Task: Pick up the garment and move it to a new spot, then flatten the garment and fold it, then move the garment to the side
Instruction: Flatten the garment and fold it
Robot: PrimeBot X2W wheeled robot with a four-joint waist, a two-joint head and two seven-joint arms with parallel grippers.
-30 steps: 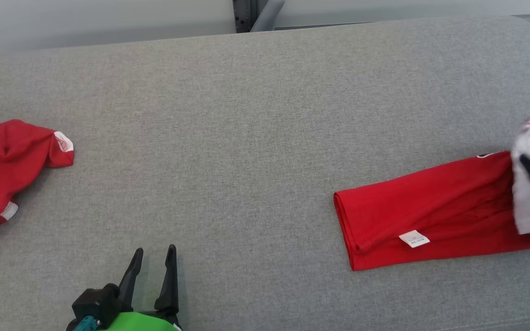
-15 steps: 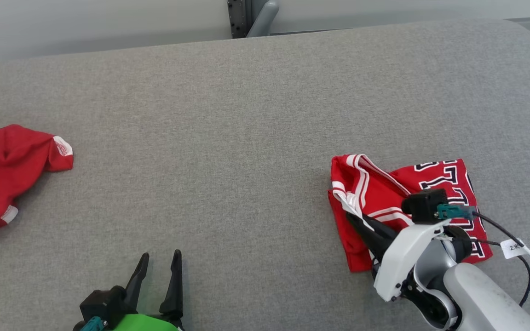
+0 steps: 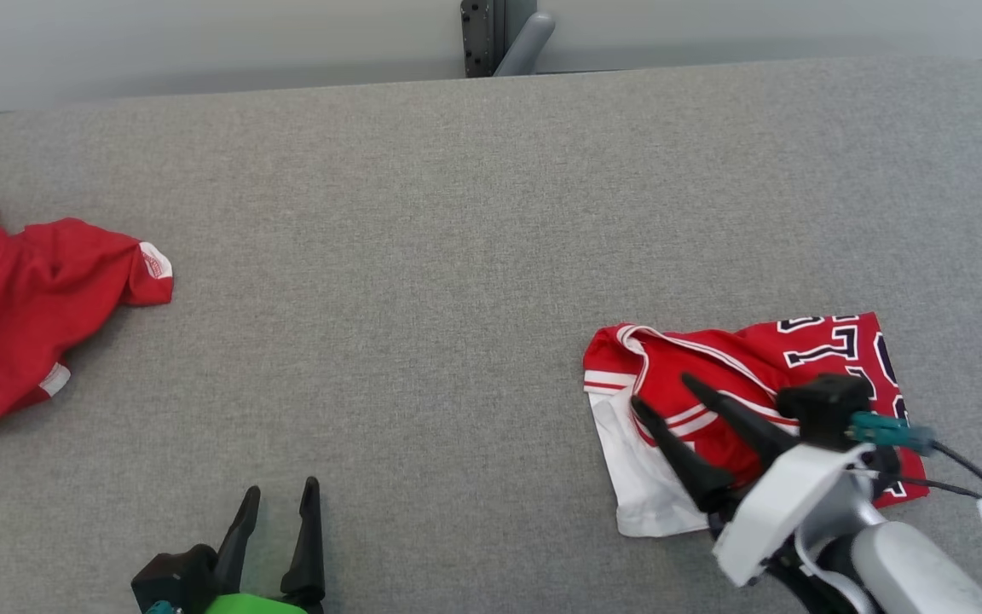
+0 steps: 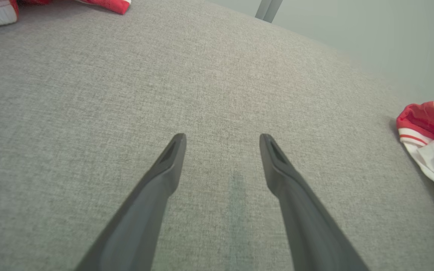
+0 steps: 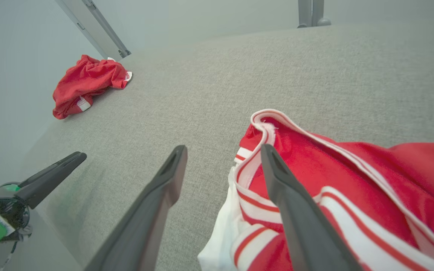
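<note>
Head view has the garment (image 3: 798,358), a red jersey with white striped trim and dark block lettering, lying folded on the right part of the grey fabric-covered table (image 3: 457,213), toward its near edge. A white layer sticks out from under the red at the garment's left near corner. The neckline faces the table's left side.

The right gripper (image 3: 661,390) sits over the garment's left half with its two dark fingers spread well apart and nothing pinched between them. In the right wrist view (image 5: 223,148), one finger lies over the red and white trim of the garment (image 5: 352,169) and the other over bare grey cloth just beside the edge; I cannot tell whether either touches the fabric.

The left gripper (image 3: 282,486) is at the near edge, left of centre, also parted and empty (image 4: 222,136), well apart from the garment.

A second red garment (image 3: 22,315) lies crumpled at the table's left edge. A grey metal post (image 3: 491,38) stands behind the far edge.
</note>
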